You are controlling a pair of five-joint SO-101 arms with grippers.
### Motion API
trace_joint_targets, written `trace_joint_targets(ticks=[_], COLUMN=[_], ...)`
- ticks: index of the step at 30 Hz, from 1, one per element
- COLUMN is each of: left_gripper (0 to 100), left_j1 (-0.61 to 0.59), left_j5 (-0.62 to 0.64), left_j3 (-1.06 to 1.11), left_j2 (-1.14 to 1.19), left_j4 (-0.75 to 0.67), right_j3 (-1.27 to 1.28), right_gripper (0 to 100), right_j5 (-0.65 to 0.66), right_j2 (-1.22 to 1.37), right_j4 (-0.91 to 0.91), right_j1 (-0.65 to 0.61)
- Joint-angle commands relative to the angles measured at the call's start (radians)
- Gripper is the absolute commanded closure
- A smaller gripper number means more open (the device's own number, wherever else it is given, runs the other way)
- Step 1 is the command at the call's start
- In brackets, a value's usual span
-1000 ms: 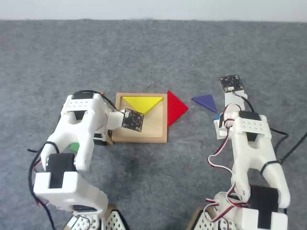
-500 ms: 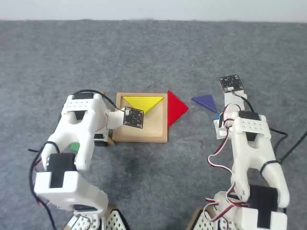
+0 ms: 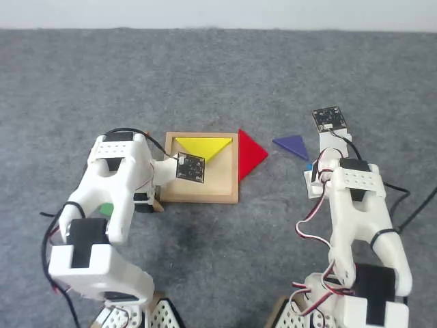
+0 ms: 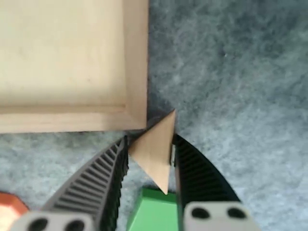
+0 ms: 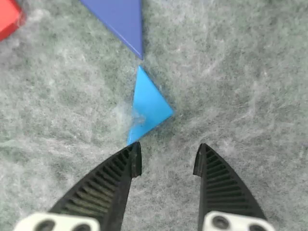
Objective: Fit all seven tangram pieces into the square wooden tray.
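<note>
Left gripper (image 4: 149, 142) pinches a tan triangle (image 4: 155, 151) beside the tray (image 4: 137, 57) corner
Green piece (image 4: 154, 211) partly hidden behind it; right gripper (image 5: 168, 156) is partly open

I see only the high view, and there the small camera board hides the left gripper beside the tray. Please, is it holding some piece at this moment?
Observer: Yes. In the left wrist view the left gripper is closed on a pale wood-coloured triangle, just outside one corner of the tray.
Operator: Is any other piece close to that triangle?
Observer: A green piece lies right behind it, between the two fingers.
Operator: And the right gripper, is it open or closed?
Observer: The right gripper is open and holds nothing. A light blue triangle lies just ahead of its fingertips.
</note>
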Motion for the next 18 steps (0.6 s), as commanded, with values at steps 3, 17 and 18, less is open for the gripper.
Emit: trace_joint_targets(ticks=[3,17,18], left_gripper=[91,91,91], left_j1=[-0.006,-0.041,-0.041], left_j5=[0.018,0.060,0.060], left_j3=[-0.012,0.054,0.064], left_j2=[-0.055,-0.324,-0.354], left_j4=[0.020,0.071,0.071], right_j3=[-0.011,-0.011,-0.011], right_gripper=[80.8,80.8,80.8], right_j5=[-0.002,-0.005,-0.005], right_j2=[-0.021,-0.021,-0.021], right_j4=[0.007,0.007,0.007], right_j1=[0.010,0.010,0.010])
